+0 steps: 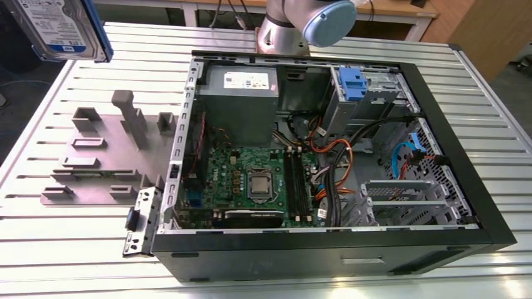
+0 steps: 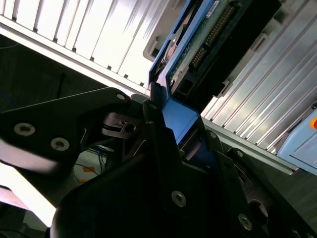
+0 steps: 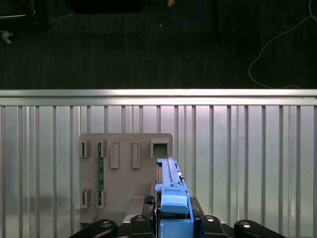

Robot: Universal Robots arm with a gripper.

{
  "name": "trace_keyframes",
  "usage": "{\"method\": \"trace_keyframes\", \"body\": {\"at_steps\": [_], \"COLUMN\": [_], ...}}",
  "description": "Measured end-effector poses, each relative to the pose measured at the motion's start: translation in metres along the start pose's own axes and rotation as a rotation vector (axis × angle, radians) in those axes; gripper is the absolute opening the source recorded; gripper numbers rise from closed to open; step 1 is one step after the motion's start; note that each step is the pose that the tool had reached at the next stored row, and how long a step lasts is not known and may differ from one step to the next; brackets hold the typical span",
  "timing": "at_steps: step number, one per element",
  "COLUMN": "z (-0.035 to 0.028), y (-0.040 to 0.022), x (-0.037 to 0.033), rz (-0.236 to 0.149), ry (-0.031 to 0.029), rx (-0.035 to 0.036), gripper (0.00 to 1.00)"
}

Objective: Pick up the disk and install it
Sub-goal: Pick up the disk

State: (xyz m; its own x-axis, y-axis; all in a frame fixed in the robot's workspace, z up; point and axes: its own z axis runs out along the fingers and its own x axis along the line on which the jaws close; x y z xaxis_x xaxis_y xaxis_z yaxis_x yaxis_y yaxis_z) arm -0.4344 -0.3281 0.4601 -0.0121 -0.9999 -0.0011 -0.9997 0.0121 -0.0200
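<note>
The disk [image 1: 60, 26] hangs high over the exterior view's upper left corner, label facing the camera and blue rails along its edges. In both wrist views my gripper [image 3: 174, 225] is shut on the disk's blue end tab [image 3: 174, 206]. From there the disk [image 3: 171, 173] runs away from the fingers, edge-on, above the grey fixture plate [image 3: 126, 173]. In the second wrist view the gripper [image 2: 173, 131] clamps the blue tab, and the disk's green circuit-board side [image 2: 210, 42] shows beyond it.
The open computer case [image 1: 465, 187] lies on the slatted metal table [image 1: 490, 93], with the motherboard [image 1: 249, 184], the grey power supply [image 1: 239, 103] and the drive bay with its blue bracket [image 1: 352, 84]. The grey fixture plate [image 1: 99, 156] lies left of the case. The arm's base [image 1: 303, 25] stands behind the case.
</note>
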Motion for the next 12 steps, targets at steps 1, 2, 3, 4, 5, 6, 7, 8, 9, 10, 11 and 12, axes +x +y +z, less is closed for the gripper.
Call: {"method": "trace_keyframes", "body": {"at_steps": [1,2,3,4,5,6,7,8,9,10,11,12], "z": [0.0000,-0.0001,-0.0001,0.0000,-0.0001,-0.0001,-0.0002,-0.0002,-0.0001,-0.0001,-0.0001,-0.0001], "y": [0.0000,0.0000,0.0000,0.0000,0.0000,0.0000,-0.0001,-0.0001,0.0000,-0.0001,-0.0001,-0.0001], "x": [0.0000,0.0000,0.0000,0.0000,0.0000,0.0001,0.0003,0.0010,0.0020,0.0037,0.0055,0.0075], "rz": [-0.003,-0.004,-0.004,-0.004,-0.004,-0.004,-0.004,-0.004,-0.004,-0.004,-0.004,-0.004], "ry": [0.0000,0.0000,0.0000,0.0000,0.0000,0.0000,0.0001,0.0001,0.0000,0.0000,0.0000,0.0000], "rx": [0.0000,-0.0001,-0.0001,-0.0001,-0.0001,-0.0001,-0.0004,-0.0004,-0.0002,-0.0002,-0.0002,-0.0001], "gripper": [0.36,0.36,0.36,0.36,0.36,0.36,0.36,0.36,0.36,0.36,0.36,0.36]}}
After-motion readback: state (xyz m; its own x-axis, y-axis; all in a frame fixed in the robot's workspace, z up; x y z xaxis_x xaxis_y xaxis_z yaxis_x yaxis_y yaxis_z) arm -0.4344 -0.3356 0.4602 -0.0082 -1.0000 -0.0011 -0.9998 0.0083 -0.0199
